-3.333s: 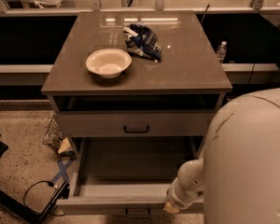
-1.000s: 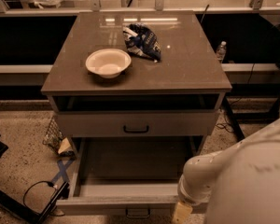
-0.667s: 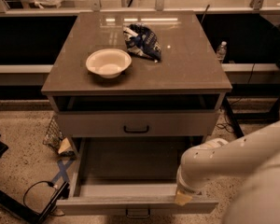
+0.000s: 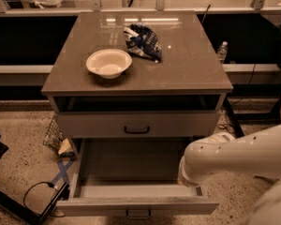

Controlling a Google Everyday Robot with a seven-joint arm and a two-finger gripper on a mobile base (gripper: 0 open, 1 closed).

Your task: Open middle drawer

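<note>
Gripper (image 4: 189, 178) hung over the pulled-out middle drawer (image 4: 107, 205), right side, grip state unreadable — pull looked done, so lift straight out.

The robot's arm (image 4: 239, 156) is fat, round, smooth and creamy white, with tiny dark dots near its end. Its gripper (image 4: 187, 180) sits at the arm's tip, around five o'clock.
</note>
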